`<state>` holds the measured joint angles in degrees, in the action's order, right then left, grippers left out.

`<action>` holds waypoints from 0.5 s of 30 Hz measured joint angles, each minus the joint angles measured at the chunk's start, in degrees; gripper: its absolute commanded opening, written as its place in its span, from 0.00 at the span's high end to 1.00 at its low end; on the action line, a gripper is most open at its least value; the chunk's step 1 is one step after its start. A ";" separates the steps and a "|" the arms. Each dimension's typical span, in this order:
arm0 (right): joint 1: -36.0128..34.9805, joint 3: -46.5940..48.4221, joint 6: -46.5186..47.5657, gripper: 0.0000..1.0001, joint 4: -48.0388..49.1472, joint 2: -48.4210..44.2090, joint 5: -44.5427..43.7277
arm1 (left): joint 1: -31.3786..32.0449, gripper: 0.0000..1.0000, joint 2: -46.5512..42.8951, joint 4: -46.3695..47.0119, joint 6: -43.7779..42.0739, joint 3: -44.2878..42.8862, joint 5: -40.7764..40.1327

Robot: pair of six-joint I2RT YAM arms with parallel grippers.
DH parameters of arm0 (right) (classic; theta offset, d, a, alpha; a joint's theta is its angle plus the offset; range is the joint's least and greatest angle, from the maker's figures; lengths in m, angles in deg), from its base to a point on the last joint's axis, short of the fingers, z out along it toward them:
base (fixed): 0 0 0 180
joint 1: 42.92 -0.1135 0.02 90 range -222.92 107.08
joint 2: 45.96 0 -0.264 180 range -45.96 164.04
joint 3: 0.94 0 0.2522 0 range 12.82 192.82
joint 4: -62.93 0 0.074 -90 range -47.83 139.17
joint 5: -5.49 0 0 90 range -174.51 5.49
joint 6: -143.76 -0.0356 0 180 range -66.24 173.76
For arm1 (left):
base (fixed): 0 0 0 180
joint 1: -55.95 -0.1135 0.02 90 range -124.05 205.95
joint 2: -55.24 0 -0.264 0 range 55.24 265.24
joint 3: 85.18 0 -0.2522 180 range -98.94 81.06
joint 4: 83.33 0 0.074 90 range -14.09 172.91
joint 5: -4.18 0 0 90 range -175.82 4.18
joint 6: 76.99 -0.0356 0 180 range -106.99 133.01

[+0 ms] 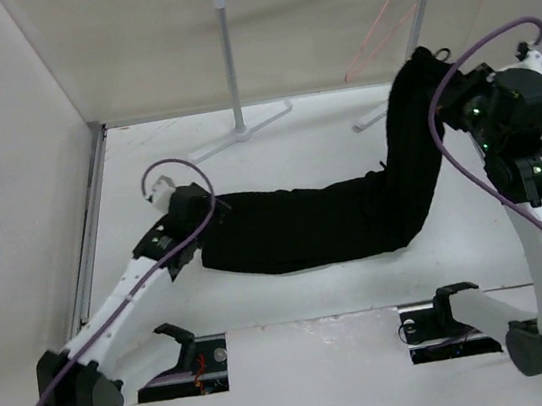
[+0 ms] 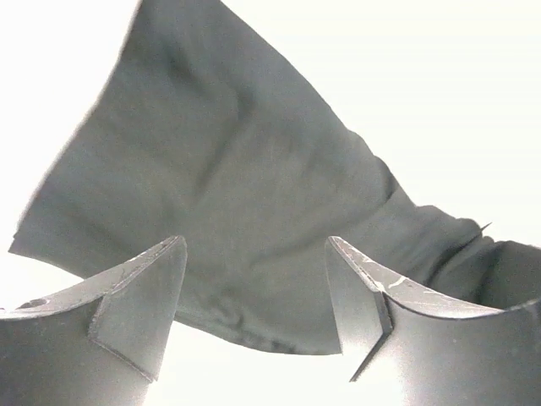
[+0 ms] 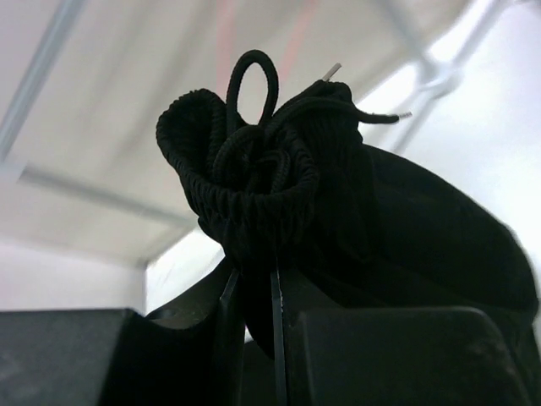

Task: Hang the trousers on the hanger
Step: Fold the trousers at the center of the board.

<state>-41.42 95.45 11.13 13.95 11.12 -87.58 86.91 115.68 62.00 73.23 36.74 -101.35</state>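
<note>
Right hand (image 3: 254,288), upper right in the top view, is clamped on the bunched waistband of the trousers (image 1: 304,224), raised just below the hanger (image 1: 383,31). Left hand (image 2: 254,254), centre-left, stands open and holds nothing, with the leg ends just ahead of its fingers. The legs trail across the desk (image 1: 320,120). The hanger hangs from the rack (image 1: 228,57) at the top. The waistband probably needs slow threading through the light, swing-prone wire. The drawstring (image 3: 254,85) loop may snag.
</note>
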 measured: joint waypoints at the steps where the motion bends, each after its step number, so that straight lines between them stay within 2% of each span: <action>1: -4.85 1.70 0.26 0.87 -0.37 1.03 -1.90 | -2.67 0.34 -2.51 -0.59 -0.87 -0.22 0.02; 5: -22.82 7.80 0.96 0.86 -0.87 7.91 -9.20 | -12.92 0.34 -10.21 -3.41 -3.48 -0.17 0.44; 10: -40.96 16.31 1.73 0.84 -1.77 22.12 -16.96 | -23.23 0.34 -15.89 -5.42 -4.31 4.31 2.36; 13: -50.36 19.82 1.92 0.75 -1.44 31.36 -19.19 | -28.46 0.34 -17.49 -7.65 -4.31 7.26 4.48; 15: -56.06 20.48 1.42 0.64 -0.92 37.22 -19.54 | -30.95 0.34 -17.97 -9.03 -4.39 7.91 5.01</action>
<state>-97.48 115.93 12.55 13.03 48.35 -107.12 55.96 97.72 52.97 68.84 44.66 -96.35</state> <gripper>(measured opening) 0.283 0.656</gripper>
